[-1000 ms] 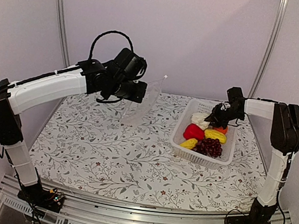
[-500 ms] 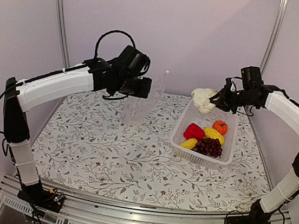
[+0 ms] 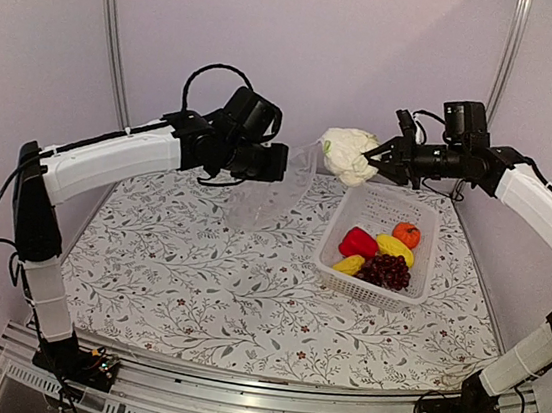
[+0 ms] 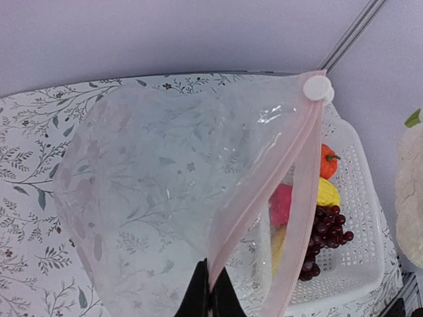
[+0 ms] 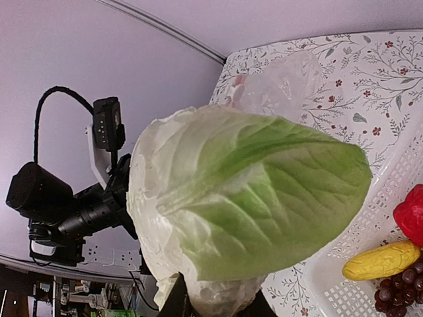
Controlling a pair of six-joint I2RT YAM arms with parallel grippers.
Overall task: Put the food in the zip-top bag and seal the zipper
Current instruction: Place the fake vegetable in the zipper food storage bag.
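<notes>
1. Above the far middle of the table, the right gripper (image 3: 370, 159) is clamped on the pale green-and-white cabbage and holds it in the air, clear of the basket (image 3: 418, 276).
2. Just left of the cabbage, the left gripper (image 3: 279, 164) is closed on one lip of the clear bag (image 3: 269, 194). It holds the bag up so that its body sags towards the table.
3. Seen from the left wrist, the pink zipper strip (image 4: 299, 191) runs from the fingertips (image 4: 210, 294) away to the white slider (image 4: 317, 87). The two lips part only into a narrow slot that faces right, towards the basket.
4. The coming move turns on this: the cabbage lies to the right of the mouth, near its slider end, and looks bulkier than the gap. It probably needs to enter along the length of the slot, leftward and down, or it may catch a lip.
5. The red pepper (image 3: 357, 243), yellow pieces (image 3: 396, 246), orange fruit (image 3: 407, 233) and grapes (image 3: 385, 270) lie in the basket, nearer the right arm.
</notes>
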